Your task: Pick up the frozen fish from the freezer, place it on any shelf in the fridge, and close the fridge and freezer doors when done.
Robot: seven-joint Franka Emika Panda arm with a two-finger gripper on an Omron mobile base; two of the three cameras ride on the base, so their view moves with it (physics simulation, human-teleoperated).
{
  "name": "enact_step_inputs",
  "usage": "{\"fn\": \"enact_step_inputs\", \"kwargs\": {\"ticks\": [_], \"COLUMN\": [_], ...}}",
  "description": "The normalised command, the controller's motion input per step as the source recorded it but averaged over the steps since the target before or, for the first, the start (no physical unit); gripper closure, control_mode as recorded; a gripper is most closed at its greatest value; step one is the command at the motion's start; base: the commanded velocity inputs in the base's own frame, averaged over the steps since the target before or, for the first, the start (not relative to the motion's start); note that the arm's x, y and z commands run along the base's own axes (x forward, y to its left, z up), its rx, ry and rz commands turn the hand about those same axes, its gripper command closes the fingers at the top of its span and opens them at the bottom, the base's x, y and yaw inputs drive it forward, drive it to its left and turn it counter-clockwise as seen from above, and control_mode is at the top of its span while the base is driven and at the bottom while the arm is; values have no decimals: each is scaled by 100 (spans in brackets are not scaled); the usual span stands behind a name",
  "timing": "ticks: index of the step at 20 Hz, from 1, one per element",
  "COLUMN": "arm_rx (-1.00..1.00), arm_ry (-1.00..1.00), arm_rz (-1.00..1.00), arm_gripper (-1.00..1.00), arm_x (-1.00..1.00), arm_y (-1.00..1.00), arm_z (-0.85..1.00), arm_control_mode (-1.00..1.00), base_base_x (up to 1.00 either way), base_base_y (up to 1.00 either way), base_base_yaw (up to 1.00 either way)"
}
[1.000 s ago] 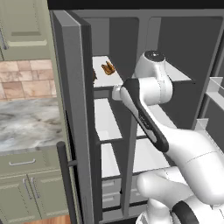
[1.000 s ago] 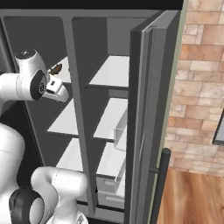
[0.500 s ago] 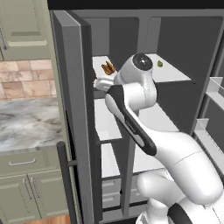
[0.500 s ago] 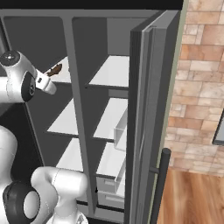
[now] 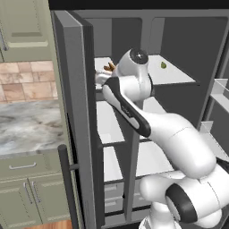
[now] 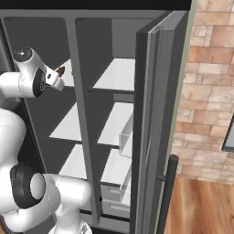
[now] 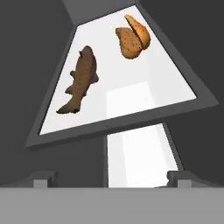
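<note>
The frozen fish point(image 7: 81, 78) lies dark brown and elongated on the freezer's top white shelf point(image 7: 131, 98), left of an orange-tan lumpy item point(image 7: 132, 38). My gripper point(image 7: 111, 179) is open, its fingertips point(image 7: 43, 178) wide apart with nothing between them, short of the shelf's front edge and apart from the fish. In the left base view the hand point(image 5: 102, 78) sits at the freezer point(image 5: 109, 125) top shelf, just below the brown items point(image 5: 108, 67). The fridge's top shelf point(image 5: 179, 76) carries a tiny green ball point(image 5: 163, 65). Both doors stand open.
The freezer door point(image 5: 74, 116) stands close on the hand's left. The fridge door point(image 6: 155, 114) with its pale bins point(image 6: 125, 137) hangs open on the right. A grey divider point(image 6: 80, 105) separates the halves. Marble counter and cabinets point(image 5: 27, 134) lie left of the appliance.
The arm has shifted slightly left at the freezer's top shelf. The jaws have stayed open with nothing in them.
</note>
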Motion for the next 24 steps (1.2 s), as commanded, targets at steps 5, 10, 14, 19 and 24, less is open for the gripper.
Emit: {"fn": "enact_step_inputs", "kwargs": {"ticks": [5,10,14,19,24], "arm_rx": [0,-1,-4,-7,-8], "arm_ry": [1,7,6,1,1], "arm_rz": [15,14,3,0,0], "arm_gripper": [-100,-100,-100,-100,-100], "arm_x": [44,61,46,24,27], "arm_y": [25,35,24,2,2], "arm_z": [12,0,-1,-5,-16], "arm_control_mode": [-100,-100,-100,-100,-100], "base_base_x": [0,0,0,0,0], "base_base_y": [0,0,0,0,0], "base_base_yaw": [0,0,0,0,0]}}
